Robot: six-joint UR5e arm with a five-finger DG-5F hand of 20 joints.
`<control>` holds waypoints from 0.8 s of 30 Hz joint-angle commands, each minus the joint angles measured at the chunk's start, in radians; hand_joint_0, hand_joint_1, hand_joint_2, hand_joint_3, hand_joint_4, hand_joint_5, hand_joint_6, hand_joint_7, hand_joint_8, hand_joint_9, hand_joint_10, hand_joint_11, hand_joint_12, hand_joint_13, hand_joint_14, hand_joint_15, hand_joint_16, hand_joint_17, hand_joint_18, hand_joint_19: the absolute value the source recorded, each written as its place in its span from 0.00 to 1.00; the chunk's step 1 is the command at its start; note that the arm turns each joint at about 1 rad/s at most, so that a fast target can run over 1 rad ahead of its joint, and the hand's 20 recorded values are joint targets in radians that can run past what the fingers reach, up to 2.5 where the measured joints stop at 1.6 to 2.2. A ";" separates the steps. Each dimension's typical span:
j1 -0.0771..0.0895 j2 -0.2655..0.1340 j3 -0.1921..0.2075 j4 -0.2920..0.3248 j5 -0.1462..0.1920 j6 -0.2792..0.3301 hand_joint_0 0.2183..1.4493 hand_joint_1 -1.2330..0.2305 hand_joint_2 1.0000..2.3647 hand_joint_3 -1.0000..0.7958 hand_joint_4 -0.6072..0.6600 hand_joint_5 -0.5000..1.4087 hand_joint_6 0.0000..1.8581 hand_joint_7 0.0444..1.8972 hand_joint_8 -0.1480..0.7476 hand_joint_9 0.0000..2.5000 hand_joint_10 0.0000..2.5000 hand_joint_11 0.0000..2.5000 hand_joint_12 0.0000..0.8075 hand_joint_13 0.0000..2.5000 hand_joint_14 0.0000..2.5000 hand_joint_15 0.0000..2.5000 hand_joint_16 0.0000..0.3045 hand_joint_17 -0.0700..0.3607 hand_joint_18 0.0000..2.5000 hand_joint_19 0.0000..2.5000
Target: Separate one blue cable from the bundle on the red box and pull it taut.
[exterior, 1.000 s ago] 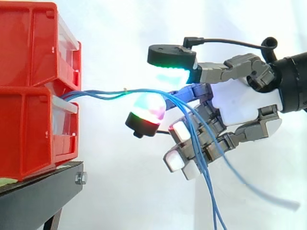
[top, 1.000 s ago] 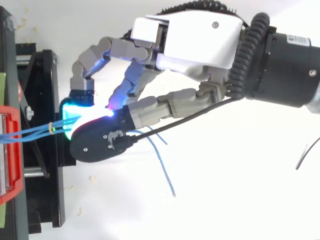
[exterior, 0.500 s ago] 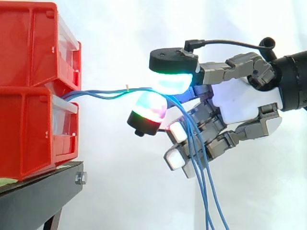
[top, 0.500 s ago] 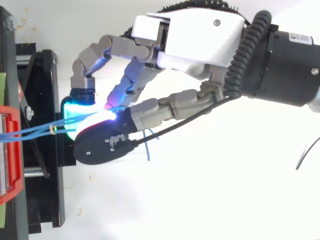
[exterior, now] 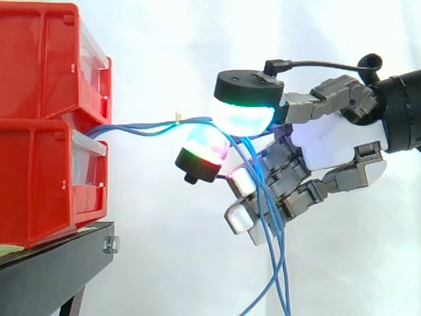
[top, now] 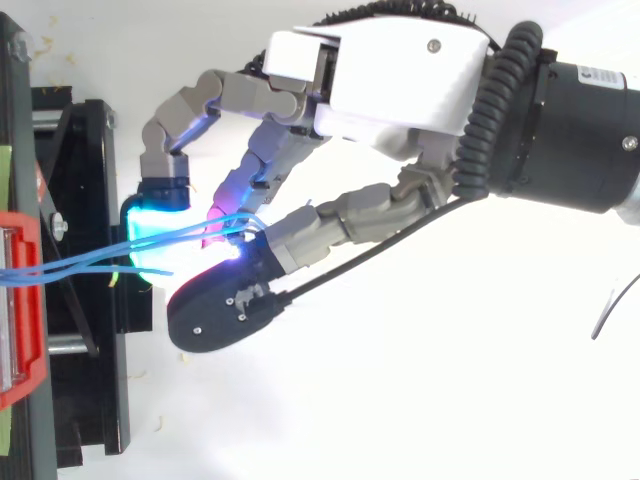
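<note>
1. Layout: the stacked red plastic bins (exterior: pixel 39 184) sit on a black metal stand (exterior: pixel 59 263) at the left. The bundle of thin blue cables (exterior: pixel 118 127) comes out of the gap between the upper and lower bin and crosses open air to my hand (exterior: pixel 329 141).
2. Hand state: my fingers are curled. The bundle runs between my cyan-glowing pad (exterior: pixel 245 117) above and my red-and-green glowing pad (exterior: pixel 205 146) below. It then drapes over the lower curled fingers and hangs free. I log this as closed on the bundle, but I cannot tell how hard the pads bite.
3. Cable state: the span from bins to hand has a shallow wave, so it is not taut. A small pale tie (exterior: pixel 177 117) sits on the span, nearer my hand than the bins. In the top view the strands lie apart towards the bins and converge at my pads.
4. Judgement: several strands pass between the pads, so no single cable is separated yet. The task looks to be at an early-to-middle stage.
5. Doing it well:
   - Ease the pinch enough for the extra strands to slip off the lower pad, and keep one strand.
   - Work on the hand side of the tie, since the strands are held together there.
   - Re-pinch, then draw away from the bins in line with the span until the wave is gone.
6. Risks:
   - Too loose a pinch could drop every strand.
   - Pulling at an angle could drag the neighbouring strands or tug at the bins.
</note>
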 commanded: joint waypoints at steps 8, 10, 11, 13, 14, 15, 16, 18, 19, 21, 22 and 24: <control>0.001 0.000 0.000 -0.002 0.001 -0.003 0.13 0.29 0.00 0.28 0.45 0.22 0.49 0.41 0.43 0.48 0.01 0.22 0.37 0.39 0.01 0.21 0.17 0.44 0.33 0.22; -0.001 0.000 0.000 -0.011 0.000 -0.003 0.12 0.34 0.00 0.28 0.45 0.22 0.49 0.42 0.43 0.49 0.01 0.21 0.38 0.39 0.01 0.21 0.18 0.45 0.33 0.23; -0.001 0.000 0.000 -0.012 0.000 -0.003 0.12 0.35 0.00 0.28 0.45 0.22 0.49 0.42 0.44 0.49 0.01 0.22 0.38 0.39 0.01 0.21 0.18 0.45 0.33 0.23; -0.001 0.000 0.000 -0.017 0.000 -0.003 0.13 0.38 0.00 0.28 0.45 0.22 0.48 0.42 0.43 0.49 0.01 0.22 0.38 0.39 0.01 0.21 0.18 0.45 0.32 0.23; -0.001 0.000 0.000 -0.017 0.000 -0.003 0.15 0.40 0.00 0.28 0.45 0.22 0.48 0.42 0.43 0.49 0.01 0.22 0.37 0.38 0.01 0.21 0.17 0.43 0.32 0.24; -0.001 0.000 0.000 -0.017 0.000 -0.003 0.16 0.40 0.00 0.28 0.44 0.22 0.48 0.43 0.42 0.49 0.01 0.22 0.37 0.38 0.01 0.21 0.17 0.43 0.31 0.24; -0.001 0.000 0.000 -0.017 0.000 -0.003 0.18 0.40 0.00 0.28 0.45 0.22 0.48 0.45 0.41 0.49 0.01 0.22 0.35 0.38 0.01 0.22 0.16 0.41 0.30 0.25; -0.001 0.000 0.000 -0.017 0.000 -0.003 0.21 0.40 0.00 0.28 0.45 0.22 0.48 0.46 0.40 0.48 0.01 0.23 0.34 0.37 0.01 0.22 0.15 0.40 0.29 0.25; -0.001 0.000 0.000 -0.017 0.000 -0.003 0.25 0.39 0.00 0.28 0.44 0.22 0.48 0.47 0.39 0.48 0.01 0.23 0.32 0.37 0.01 0.23 0.14 0.38 0.28 0.26; -0.001 0.000 0.000 -0.017 0.000 -0.003 0.27 0.37 0.00 0.28 0.44 0.21 0.48 0.48 0.39 0.48 0.01 0.23 0.32 0.37 0.01 0.23 0.13 0.38 0.28 0.26; -0.001 0.002 0.000 -0.017 0.000 -0.003 0.28 0.36 0.00 0.30 0.44 0.21 0.48 0.48 0.39 0.47 0.01 0.24 0.31 0.37 0.01 0.23 0.13 0.38 0.28 0.26; -0.002 0.000 0.000 -0.017 0.000 -0.003 0.29 0.35 0.01 0.32 0.44 0.21 0.48 0.49 0.39 0.47 0.01 0.24 0.32 0.36 0.01 0.23 0.13 0.37 0.27 0.26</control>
